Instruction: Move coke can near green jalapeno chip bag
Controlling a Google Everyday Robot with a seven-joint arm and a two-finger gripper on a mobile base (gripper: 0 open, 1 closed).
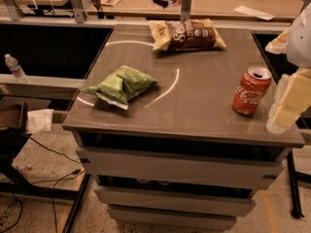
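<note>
Since the end effector (290,101), which is fully open, hovers just right of the coke can (251,91), we should grasp it mid-body, upright

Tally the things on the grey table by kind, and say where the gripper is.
Chip bags: 2 (green jalapeno chip bag, brown chip bag)
Cans: 1 (coke can)
Total: 3
The gripper is at the table's right edge, beside the coke can.

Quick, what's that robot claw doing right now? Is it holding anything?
Gripper: beside the coke can, at the right edge of the table, not holding the can; fully open.
</note>
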